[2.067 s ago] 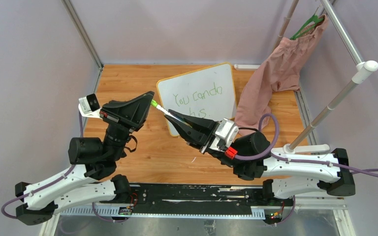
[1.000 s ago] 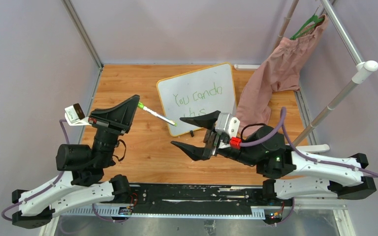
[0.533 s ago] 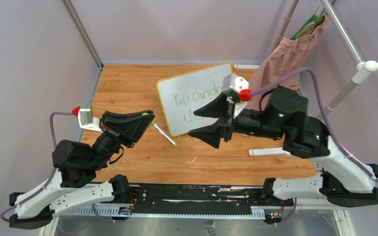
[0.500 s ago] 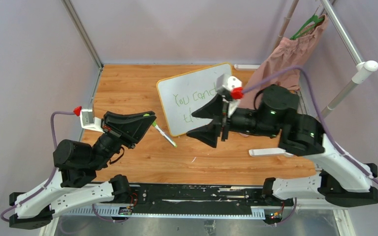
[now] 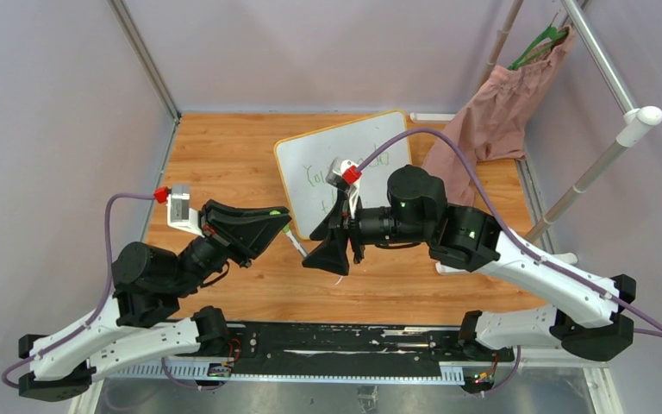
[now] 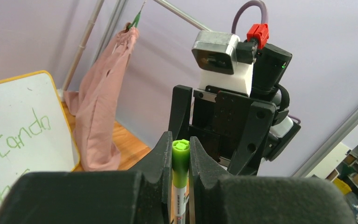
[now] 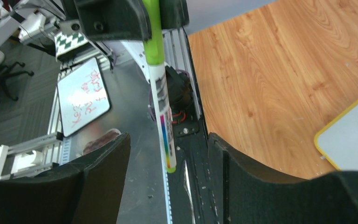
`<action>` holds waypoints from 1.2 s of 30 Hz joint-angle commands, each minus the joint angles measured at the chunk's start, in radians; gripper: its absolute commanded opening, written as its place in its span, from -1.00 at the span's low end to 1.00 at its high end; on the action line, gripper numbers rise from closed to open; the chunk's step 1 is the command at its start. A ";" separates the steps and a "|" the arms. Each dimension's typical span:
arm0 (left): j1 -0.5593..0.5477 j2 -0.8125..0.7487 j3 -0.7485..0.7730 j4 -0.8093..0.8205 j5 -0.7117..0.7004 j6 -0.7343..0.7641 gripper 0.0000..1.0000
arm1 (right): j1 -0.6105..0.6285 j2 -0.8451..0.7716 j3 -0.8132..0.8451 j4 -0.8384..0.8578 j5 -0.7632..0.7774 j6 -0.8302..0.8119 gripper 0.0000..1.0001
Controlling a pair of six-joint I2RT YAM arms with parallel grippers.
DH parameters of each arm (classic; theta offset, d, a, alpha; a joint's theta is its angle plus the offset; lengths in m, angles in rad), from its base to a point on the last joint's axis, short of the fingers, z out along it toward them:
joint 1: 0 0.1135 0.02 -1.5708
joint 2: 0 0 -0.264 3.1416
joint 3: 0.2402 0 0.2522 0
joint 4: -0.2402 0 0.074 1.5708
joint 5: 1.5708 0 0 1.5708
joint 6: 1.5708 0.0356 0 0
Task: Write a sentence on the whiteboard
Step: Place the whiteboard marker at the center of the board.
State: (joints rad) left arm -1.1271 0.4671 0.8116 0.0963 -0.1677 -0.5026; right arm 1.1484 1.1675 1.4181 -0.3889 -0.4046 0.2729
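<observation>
The whiteboard (image 5: 371, 142) lies tilted at the back of the table, with a yellow rim. The green sentence (image 6: 23, 135) reads "cando" above "this" in the left wrist view. From above, my right arm hides part of it. My left gripper (image 5: 281, 230) is shut on the green cap end of a white marker (image 5: 296, 247), which points toward my right gripper (image 5: 323, 241). The right gripper (image 7: 168, 140) is open. The marker's free end (image 7: 168, 163) hangs between its two fingers and touches neither. The green cap (image 6: 181, 151) sits pinched between the left fingers.
A pink garment (image 5: 483, 129) hangs from a green hanger on a white rack (image 5: 608, 159) at the right and drapes onto the table beside the board. A second small board (image 7: 84, 95) with red writing lies off the table. Grey walls enclose the wooden table (image 5: 224, 155).
My right arm has swung down from over the board, bringing its open jaws around the marker's free end. My left gripper has moved down, marker still held.
</observation>
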 commanded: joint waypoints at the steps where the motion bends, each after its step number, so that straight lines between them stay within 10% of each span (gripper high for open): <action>1: 0.000 0.003 -0.010 0.036 0.007 -0.001 -1.00 | -0.010 -0.023 -0.016 0.180 -0.005 0.076 0.31; 19: -0.001 -0.016 -0.052 0.075 0.022 -0.033 -1.00 | -0.010 0.053 -0.009 0.226 -0.004 0.106 -0.11; 24: 0.000 -0.015 -0.064 0.077 0.023 -0.035 -1.00 | -0.009 0.059 -0.008 0.231 -0.025 0.113 -0.63; 26: 0.000 -0.017 -0.067 0.076 0.018 -0.019 -0.72 | -0.009 0.059 -0.004 0.221 -0.030 0.110 -0.83; 31: -0.001 -0.040 -0.076 0.035 -0.030 0.009 0.88 | -0.009 0.023 -0.002 0.140 0.006 0.047 -1.00; 36: -0.001 -0.111 -0.059 -0.090 -0.167 0.045 1.00 | -0.009 -0.029 0.028 -0.127 0.118 -0.126 -1.00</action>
State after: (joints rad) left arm -1.1275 0.4175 0.7422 0.0883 -0.2173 -0.5056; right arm 1.1488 1.1992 1.3987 -0.3012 -0.3817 0.3019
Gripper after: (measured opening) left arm 0.994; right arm 0.086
